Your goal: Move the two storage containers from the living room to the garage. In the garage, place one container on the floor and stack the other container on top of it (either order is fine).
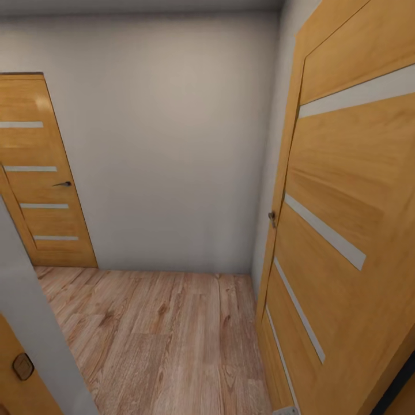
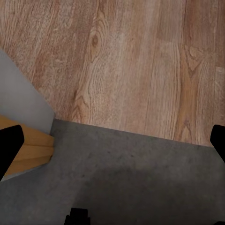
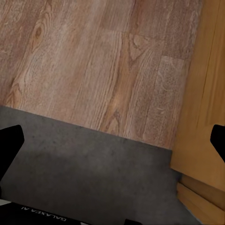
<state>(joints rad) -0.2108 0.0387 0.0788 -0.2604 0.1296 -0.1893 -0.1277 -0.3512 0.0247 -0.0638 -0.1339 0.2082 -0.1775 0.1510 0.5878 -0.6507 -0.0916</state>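
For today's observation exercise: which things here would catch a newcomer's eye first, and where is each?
The big open wooden door with pale stripes stands close on the right. A second striped door, shut, sits in the far wall at left. In the wrist views, light plank floor meets dark grey concrete at a threshold.

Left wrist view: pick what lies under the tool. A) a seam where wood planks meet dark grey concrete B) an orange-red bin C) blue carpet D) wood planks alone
A: the light wood plank floor ends in a straight edge against dark grey concrete, with the open left tool hanging over that seam.
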